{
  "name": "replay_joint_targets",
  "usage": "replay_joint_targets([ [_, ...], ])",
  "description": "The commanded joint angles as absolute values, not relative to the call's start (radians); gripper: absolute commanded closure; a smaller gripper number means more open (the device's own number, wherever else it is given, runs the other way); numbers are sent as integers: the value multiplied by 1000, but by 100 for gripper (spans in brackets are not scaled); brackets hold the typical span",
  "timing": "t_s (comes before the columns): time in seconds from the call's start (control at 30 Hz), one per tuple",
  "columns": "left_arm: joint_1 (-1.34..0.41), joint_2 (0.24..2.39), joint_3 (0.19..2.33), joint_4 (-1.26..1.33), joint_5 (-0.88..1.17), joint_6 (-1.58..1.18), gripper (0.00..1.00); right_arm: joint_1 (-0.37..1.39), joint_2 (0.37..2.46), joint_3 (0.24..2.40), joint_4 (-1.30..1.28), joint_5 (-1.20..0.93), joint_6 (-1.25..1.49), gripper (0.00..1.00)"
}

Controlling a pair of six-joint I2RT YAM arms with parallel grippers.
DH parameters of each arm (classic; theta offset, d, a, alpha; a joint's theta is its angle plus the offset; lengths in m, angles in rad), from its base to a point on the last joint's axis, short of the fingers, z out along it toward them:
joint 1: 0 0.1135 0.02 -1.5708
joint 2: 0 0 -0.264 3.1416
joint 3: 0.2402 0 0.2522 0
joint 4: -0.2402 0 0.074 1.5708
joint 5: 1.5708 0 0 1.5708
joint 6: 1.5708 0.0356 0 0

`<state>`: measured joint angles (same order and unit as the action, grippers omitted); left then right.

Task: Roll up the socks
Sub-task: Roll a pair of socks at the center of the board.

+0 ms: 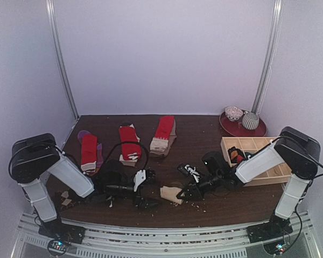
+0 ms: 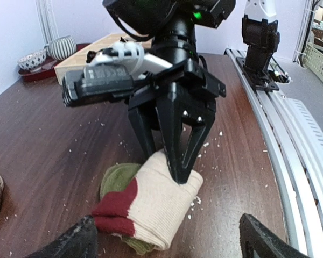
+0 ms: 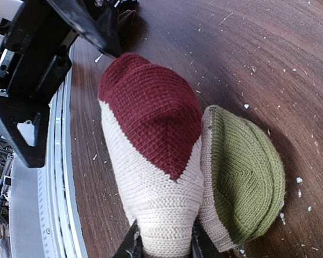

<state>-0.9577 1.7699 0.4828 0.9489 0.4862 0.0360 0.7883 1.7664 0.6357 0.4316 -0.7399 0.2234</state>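
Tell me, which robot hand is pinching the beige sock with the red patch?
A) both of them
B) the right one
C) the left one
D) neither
B: the right gripper has its fingers closed on the edge of the beige sock, while the left gripper is wide open and gripping nothing.

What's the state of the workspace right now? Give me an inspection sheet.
Surface: dark wooden table, strewn with pale crumbs.
Job's things: beige sock, red and green patches, bunched near front edge; three red socks flat at rear left.
Clutter: wooden tray; red plate with two bowls.
Grippers: right pincer shut on the beige sock; left pincer open, facing it.
Cables: black loop over the left arm.
Surroundings: white walls; metal rail at front.
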Motion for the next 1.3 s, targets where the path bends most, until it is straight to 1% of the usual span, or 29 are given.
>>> replay_joint_targets([
  [0.0,-965,1766,476,1087,500,40,10,779,1840,597,195,-640,199,77],
  [0.1,-966,1798,497,1058,533,44,11,776,1847,598,198,-644,199,77],
  [0.2,-971,1863,558,978,566,28,16,774,1850,600,197,-648,197,77],
  [0.27,-983,1891,582,928,560,25,18,772,1849,599,202,-649,199,77],
  [0.43,-991,1940,595,918,564,0,19,769,1852,600,201,-654,196,77],
  [0.67,-1015,2032,683,776,566,-19,27,768,1855,615,177,-687,190,77],
  [0.73,-1024,2055,713,679,558,-15,34,766,1855,620,173,-709,189,77],
  [0.83,-1041,2078,730,607,532,-18,45,763,1868,635,149,-733,180,77],
  [0.87,-1045,2080,728,594,525,-21,50,761,1872,638,144,-745,179,77],
  [0.93,-1050,2081,729,553,522,-20,64,756,1880,646,130,-758,176,77],
  [0.97,-1052,2080,729,529,522,-17,69,755,1883,652,120,-761,173,77],
  [1.0,-1054,2081,729,508,523,-15,87,752,1886,658,107,-765,168,77],
  [1.03,-1056,2079,726,492,518,-17,100,752,1889,667,93,-764,161,77],
  [1.13,-1059,2086,727,444,514,-39,100,744,1890,687,63,-768,152,76],
  [1.27,-1059,2117,770,283,512,-95,100,736,1860,726,27,-754,147,75],
])
